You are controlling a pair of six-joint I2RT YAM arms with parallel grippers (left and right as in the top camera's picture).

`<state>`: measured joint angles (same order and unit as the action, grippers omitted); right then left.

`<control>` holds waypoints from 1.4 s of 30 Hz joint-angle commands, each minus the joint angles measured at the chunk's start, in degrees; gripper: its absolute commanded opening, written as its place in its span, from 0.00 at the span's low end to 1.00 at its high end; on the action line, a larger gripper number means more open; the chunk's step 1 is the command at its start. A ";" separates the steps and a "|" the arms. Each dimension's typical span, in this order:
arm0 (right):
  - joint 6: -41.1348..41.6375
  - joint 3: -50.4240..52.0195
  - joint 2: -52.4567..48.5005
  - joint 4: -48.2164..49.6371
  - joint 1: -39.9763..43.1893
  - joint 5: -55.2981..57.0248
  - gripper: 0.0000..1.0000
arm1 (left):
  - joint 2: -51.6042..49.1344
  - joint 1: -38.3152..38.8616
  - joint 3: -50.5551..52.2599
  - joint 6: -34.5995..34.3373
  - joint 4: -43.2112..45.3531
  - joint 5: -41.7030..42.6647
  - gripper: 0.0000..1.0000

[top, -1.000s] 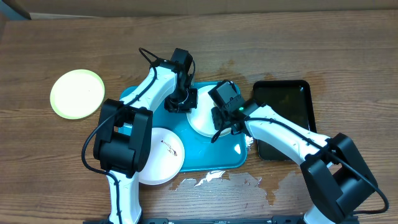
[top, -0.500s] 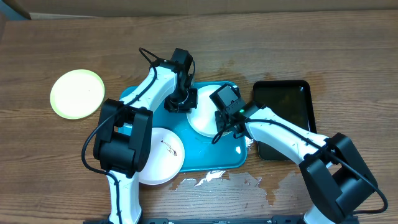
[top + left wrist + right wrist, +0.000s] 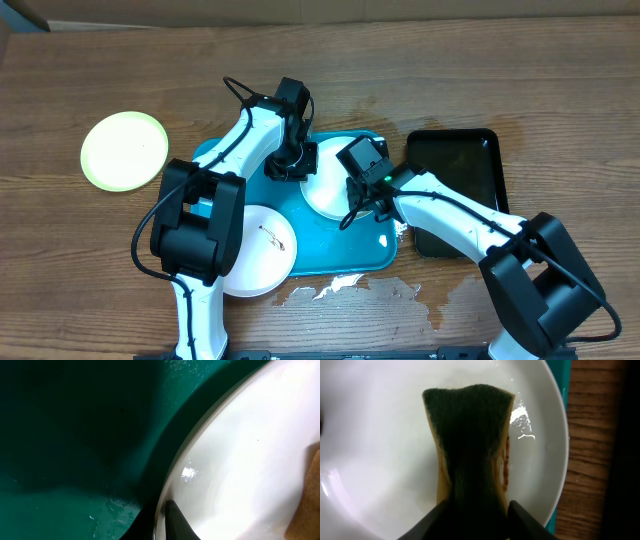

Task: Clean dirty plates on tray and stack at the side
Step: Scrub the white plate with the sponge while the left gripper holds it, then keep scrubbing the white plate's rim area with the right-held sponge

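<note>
Scrubbing mid-tray: the white plate lies on the teal tray, my right gripper clenched on a green sponge pressed flat against it. My left gripper sits at the plate's rim, one finger inside; its grip I cannot tell. Compared with a second ago, the right wrist has barely shifted.

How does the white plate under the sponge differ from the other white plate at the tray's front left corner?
The sponged plate lies inside the teal tray; the front-left plate hangs over the tray's front rim. The right gripper holds a sponge on the first; no gripper is at the second. The first shows a reddish streak beside the sponge, the second a thin dark smear. Both are round, white and shallow.
</note>
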<state>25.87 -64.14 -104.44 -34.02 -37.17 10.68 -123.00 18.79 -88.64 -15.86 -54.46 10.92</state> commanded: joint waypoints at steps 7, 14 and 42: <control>1.42 0.44 -2.32 -0.76 0.20 3.39 0.04 | -3.28 0.74 1.92 1.09 -0.09 -2.14 0.09; 0.72 0.44 -2.32 -0.04 0.28 8.11 0.04 | -3.28 0.74 1.92 1.11 0.33 -2.51 0.04; -2.05 0.44 -2.43 5.79 5.75 -0.09 0.04 | -3.28 0.74 1.92 1.75 0.31 -2.49 0.04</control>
<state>24.88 -64.05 -106.37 -29.28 -32.05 10.50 -123.00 18.76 -88.64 -15.81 -54.43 10.96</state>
